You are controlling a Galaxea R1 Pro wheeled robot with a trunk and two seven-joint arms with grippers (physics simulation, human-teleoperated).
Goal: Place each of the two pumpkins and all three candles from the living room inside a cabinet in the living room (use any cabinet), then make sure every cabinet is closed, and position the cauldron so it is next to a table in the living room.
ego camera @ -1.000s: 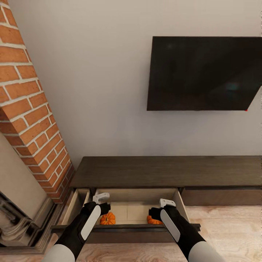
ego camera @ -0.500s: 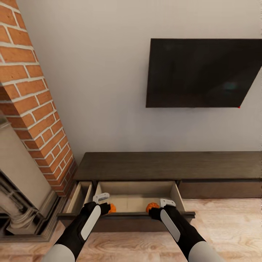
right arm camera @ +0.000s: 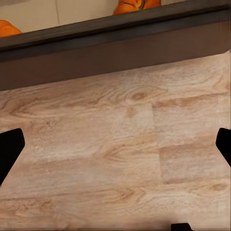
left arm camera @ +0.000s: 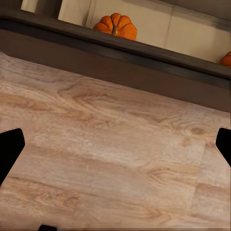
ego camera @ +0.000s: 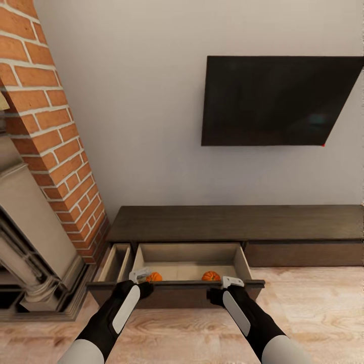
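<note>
Since the earlier frame my view has backed off the cabinet [ego camera: 232, 222]: both pumpkins [ego camera: 154, 276] lie in its open drawer [ego camera: 177, 290], front running crosswise just ahead of left gripper [ego camera: 140, 277] and right gripper [ego camera: 231, 283], both spread wide, empty.

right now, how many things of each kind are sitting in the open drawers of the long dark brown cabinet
Small orange ribbed pumpkins: 2, one on the left and one on the right, both in the wide pale wood drawer
Beige-grey candles: 0 visible
Narrow drawer to the left: nothing visible in the part that shows
Total: 2
</note>
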